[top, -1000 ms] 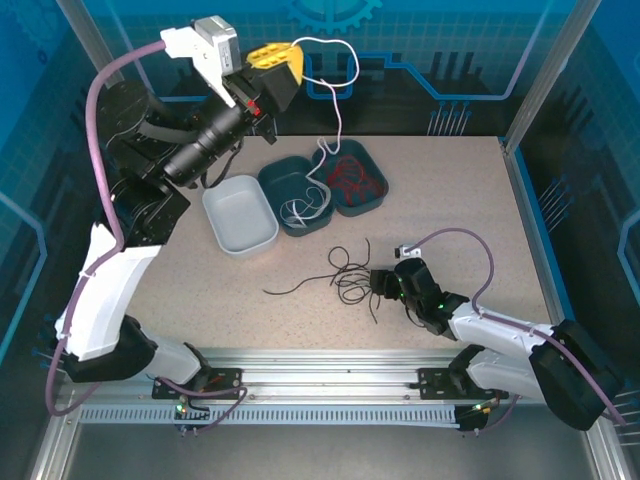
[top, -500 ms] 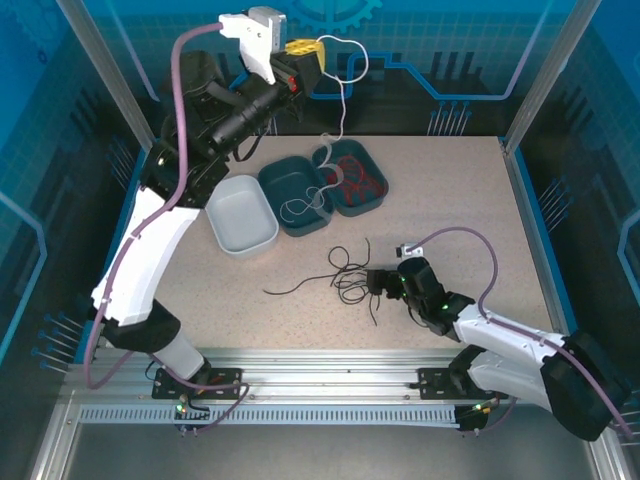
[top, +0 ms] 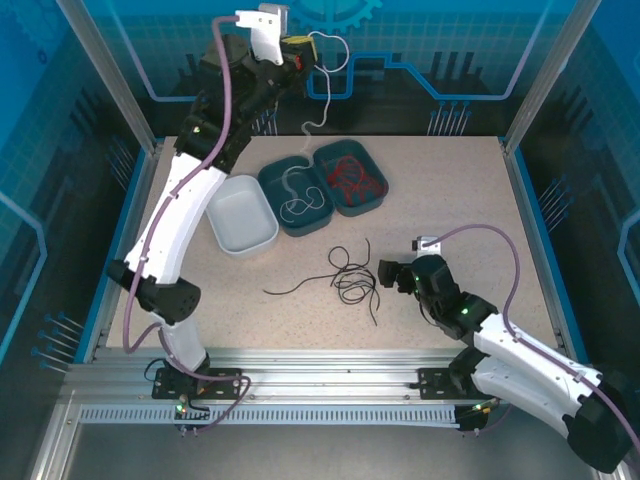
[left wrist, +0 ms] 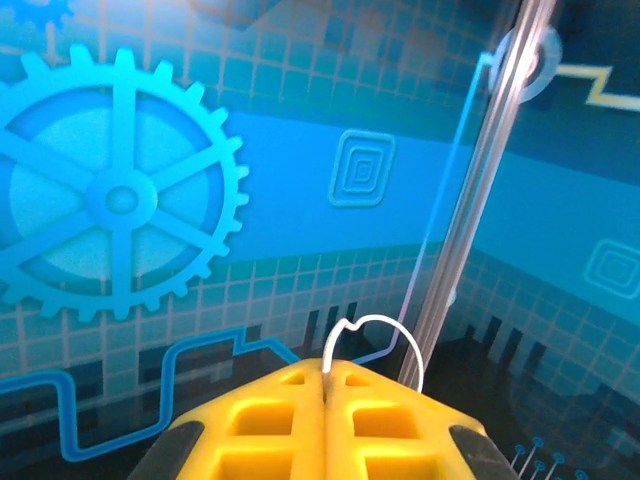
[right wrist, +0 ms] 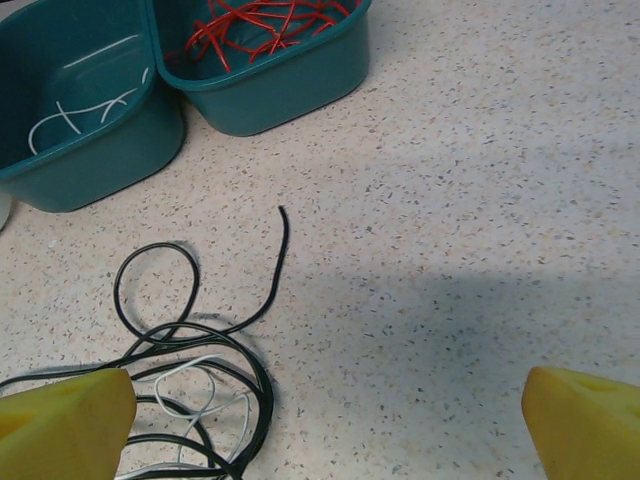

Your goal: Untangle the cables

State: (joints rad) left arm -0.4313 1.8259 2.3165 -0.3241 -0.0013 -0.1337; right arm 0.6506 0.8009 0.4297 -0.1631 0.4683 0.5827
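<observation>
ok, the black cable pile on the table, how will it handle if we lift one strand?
Probably floppy: the black cables lie in loose loops and curls. Likely to lift as a clump, since strands cross and a white strand threads through them. Probably very light, being so thin.

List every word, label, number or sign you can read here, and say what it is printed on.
None can be read.
The blue printed back wall bears pictures, not words: a cog wheel, circuit lines, nested squares.
The two teal plastic bins, the pale grey plastic bin and the speckled table top carry no labels.
</observation>
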